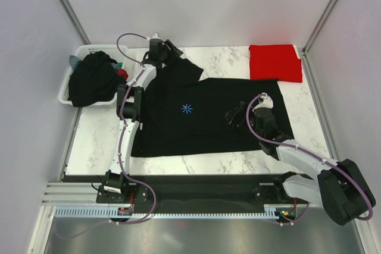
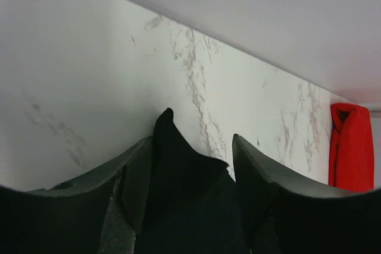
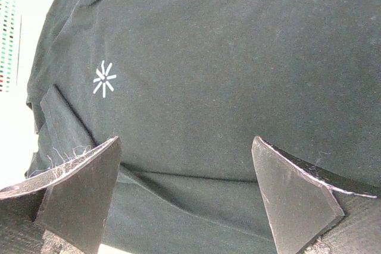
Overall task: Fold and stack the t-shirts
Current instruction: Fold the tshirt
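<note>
1. Top view: a black t-shirt [image 1: 202, 117] is spread flat on the tabletop [image 1: 226, 57]. A folded red t-shirt [image 1: 274, 62] lies just beyond its far right corner, and a basket [image 1: 63, 90] of dark t-shirts [image 1: 89, 81] to its left.
2. Left wrist view: the gap between the left fingers [image 2: 131, 173] is filled with black cloth; a clamp cannot be told.
3. Right wrist view: the right fingers [image 3: 83, 188] are spread wide apart over the black t-shirt.

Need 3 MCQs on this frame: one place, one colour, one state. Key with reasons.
1. Where on the table is the red t-shirt? A far right corner B near left corner C under the black t-shirt
2. Colour of the t-shirt spread flat mid-table? A white B black C green
3. Right end effector is: A shut on red cloth B open C out of view
Key: 1A, folded at the far right corner; 2B, black with a starburst mark; 3B, fingers wide apart over the black t-shirt.
</note>
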Robot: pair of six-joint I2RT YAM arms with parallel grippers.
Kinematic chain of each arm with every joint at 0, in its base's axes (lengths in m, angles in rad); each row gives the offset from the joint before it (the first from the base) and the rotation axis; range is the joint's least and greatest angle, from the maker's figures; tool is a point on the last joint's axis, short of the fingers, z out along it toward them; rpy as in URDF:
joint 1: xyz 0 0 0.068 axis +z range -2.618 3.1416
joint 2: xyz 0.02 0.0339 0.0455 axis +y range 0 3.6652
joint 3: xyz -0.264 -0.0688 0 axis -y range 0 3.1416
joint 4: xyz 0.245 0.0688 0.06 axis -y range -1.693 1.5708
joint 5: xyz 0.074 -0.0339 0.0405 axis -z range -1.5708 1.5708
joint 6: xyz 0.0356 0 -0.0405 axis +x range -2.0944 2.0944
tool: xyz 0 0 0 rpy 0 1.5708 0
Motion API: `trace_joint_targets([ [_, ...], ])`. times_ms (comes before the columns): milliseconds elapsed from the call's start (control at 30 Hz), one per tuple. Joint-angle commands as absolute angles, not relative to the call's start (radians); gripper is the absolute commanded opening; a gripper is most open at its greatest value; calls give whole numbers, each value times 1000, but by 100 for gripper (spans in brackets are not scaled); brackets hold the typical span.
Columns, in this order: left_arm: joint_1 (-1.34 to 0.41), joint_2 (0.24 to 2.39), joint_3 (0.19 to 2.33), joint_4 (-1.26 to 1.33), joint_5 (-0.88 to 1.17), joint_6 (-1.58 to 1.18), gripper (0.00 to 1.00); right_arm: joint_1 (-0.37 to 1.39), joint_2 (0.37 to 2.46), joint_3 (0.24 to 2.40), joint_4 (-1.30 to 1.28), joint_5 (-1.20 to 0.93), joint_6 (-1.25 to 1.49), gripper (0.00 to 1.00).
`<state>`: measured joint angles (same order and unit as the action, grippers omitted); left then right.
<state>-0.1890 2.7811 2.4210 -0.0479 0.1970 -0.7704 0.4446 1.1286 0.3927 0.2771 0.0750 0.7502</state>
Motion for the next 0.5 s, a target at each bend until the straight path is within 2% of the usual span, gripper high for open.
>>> trace_joint_targets([
  [0,-245,2783,2419,-132,300,-790,61,433,1135,400,319,52,764,98],
  [267,-285,2753,2344,-127,336,-796,47,413,1137,393,327,31,770,98],
  [333,-285,2754,2344,-135,337,-793,35,408,1137,393,327,25,769,98],
  [433,-287,2747,2338,-159,337,-788,27,400,1138,388,333,15,773,98],
  [467,-285,2743,2332,-161,339,-788,12,399,1138,387,333,15,775,98],
])
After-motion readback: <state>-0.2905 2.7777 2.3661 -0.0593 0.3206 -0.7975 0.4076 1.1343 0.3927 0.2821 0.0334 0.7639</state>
